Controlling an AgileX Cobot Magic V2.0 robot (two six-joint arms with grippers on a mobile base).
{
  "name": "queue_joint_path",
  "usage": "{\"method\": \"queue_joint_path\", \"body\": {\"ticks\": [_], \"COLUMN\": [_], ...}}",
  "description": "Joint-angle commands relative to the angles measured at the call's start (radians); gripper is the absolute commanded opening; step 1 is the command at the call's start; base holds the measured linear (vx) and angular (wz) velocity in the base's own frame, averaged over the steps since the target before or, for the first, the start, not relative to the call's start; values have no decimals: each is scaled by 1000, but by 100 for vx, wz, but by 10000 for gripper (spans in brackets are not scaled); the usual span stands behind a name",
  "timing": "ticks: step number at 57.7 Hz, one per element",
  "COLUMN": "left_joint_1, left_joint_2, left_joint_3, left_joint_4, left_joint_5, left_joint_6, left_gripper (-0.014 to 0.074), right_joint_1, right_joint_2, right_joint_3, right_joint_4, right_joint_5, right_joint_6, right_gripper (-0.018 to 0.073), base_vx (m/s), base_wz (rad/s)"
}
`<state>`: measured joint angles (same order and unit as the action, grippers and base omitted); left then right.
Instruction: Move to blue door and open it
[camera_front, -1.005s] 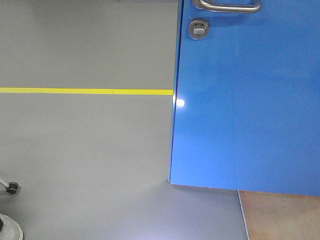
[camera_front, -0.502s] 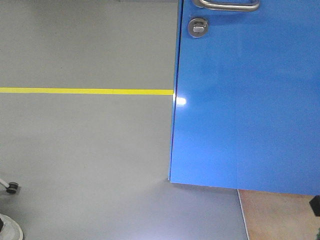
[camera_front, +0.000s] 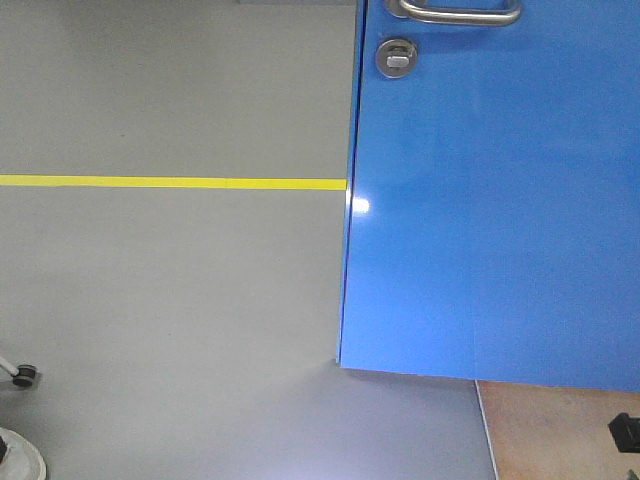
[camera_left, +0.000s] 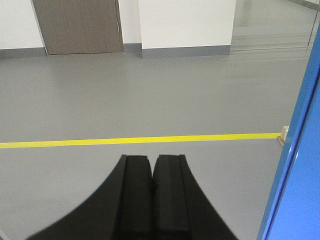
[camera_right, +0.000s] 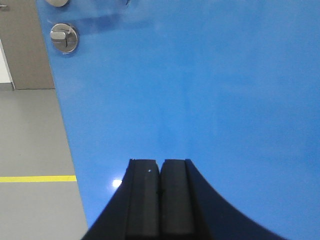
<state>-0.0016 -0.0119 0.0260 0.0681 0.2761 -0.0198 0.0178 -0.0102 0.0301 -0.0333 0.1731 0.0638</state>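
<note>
At lower right, dark object (camera_front: 625, 433) shifted — blue door (camera_front: 500, 200) unchanged

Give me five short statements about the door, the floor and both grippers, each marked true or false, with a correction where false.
1. The left gripper is shut and holds nothing. True.
2. The right gripper is clamped on the lever handle. False: it is shut on nothing, facing the bare panel of the blue door.
3. A yellow floor line runs up to the door's edge. True.
4. The thumb-turn lock sits above the handle. False: it sits below it.
5. The floor line is red. False: it is yellow.
</note>
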Motion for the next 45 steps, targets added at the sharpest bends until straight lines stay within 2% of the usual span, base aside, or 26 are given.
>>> {"method": "queue_joint_path", "body": {"ticks": [1,45], "left_joint_1": [-7,-7], "left_joint_2": [-11,-11], "left_joint_3": [-26,-26], "left_joint_4": [-2,-2], "left_joint_5": [-85,-85], "left_joint_6": [-7,-7], "left_gripper": [73,73], "right_joint_1": [0,0], "right_joint_2": [-16,-16], "right_joint_3": [2,2], "right_joint_4": [2,3], "right_joint_5": [-82,-82], "right_joint_6": [-13,-17], "right_gripper": [12,12], "base_vx": [0,0], "base_wz": [0,0]}}
